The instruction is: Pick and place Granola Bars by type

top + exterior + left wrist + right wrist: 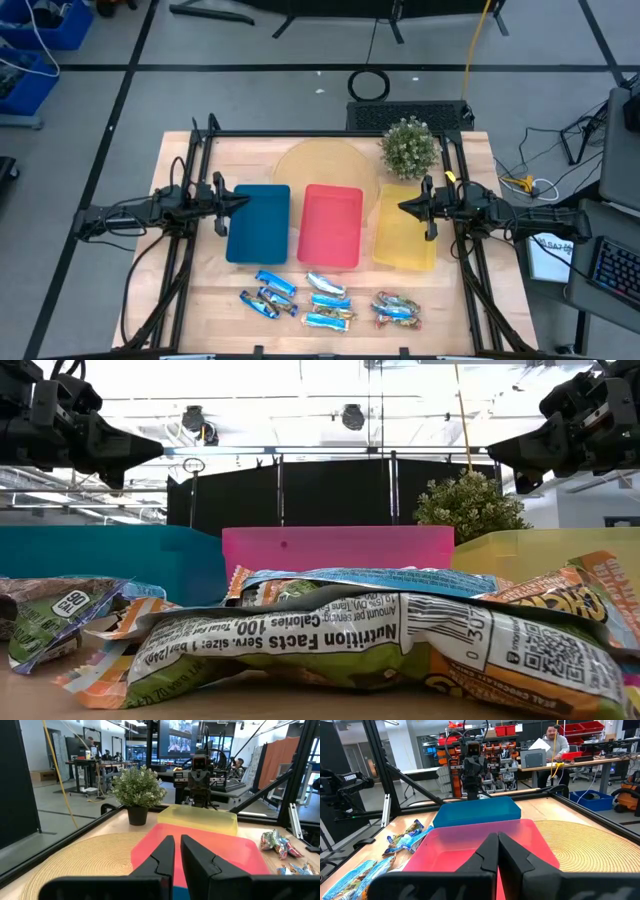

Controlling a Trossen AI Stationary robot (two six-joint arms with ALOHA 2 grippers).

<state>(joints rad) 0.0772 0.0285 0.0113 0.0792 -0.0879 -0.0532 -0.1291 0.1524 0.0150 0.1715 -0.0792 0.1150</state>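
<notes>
No bar is sorted yet; as I judge it, I am at the very start, both arms waiting raised above the table [180,285].

My left claw [243,201] hangs over the near edge of the blue tray [258,223], its fingers [162,856] pinched to a thin slit, holding and touching nothing. My right claw [403,207] faces it across the trays, over the yellow tray [405,240], fully closed and empty too. Between them lies the red tray [331,226].

The Granola Bars [328,303] sit on the table in three loose clusters beyond the trays' front edge, well apart from either claw. Next, I reckon one claw must open wide, swing out over a cluster and drop onto a single bar.
</notes>
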